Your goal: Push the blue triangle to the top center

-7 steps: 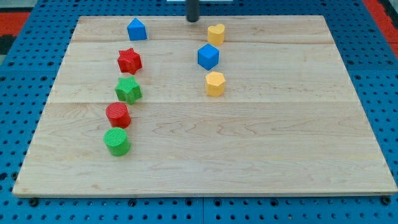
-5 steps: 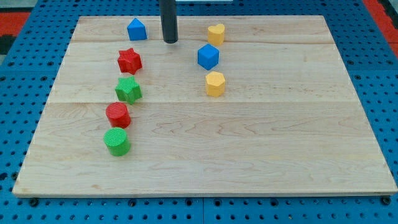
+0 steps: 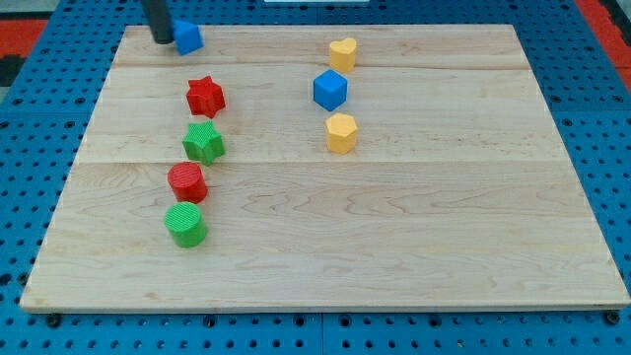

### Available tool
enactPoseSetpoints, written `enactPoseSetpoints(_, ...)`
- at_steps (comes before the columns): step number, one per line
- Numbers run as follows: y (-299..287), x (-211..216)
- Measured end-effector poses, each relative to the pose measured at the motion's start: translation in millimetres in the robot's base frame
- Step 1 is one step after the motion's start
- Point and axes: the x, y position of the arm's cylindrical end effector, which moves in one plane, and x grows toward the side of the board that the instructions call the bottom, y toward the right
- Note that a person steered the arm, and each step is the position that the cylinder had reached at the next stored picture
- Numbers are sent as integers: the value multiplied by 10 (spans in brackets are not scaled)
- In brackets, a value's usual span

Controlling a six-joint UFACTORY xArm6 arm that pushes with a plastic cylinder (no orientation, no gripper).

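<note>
The rod's tip (image 3: 161,39) rests at the top-left corner of the wooden board (image 3: 394,227), touching or just beside the left face of the blue triangle (image 3: 187,37), which sits well left of top centre. The arm carries no fingers, so nothing is gripped; contact is a bare push. The block looks small, rigid and light, likely to slide easily on smooth wood and to swivel if struck off-centre; a push squarely on its left face toward the view's right seems best. No brand, label or writing is legible anywhere.
</note>
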Motion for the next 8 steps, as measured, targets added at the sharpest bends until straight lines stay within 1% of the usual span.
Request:
enactPoseSetpoints(2,1147,7)
enactPoseSetpoints(3,1299,-134)
enactPoseSetpoints(4,1078,-247)
enactPoseSetpoints(5,1390,-257)
enactPoseSetpoints(7,1579,-249)
enactPoseSetpoints(8,1907,-252)
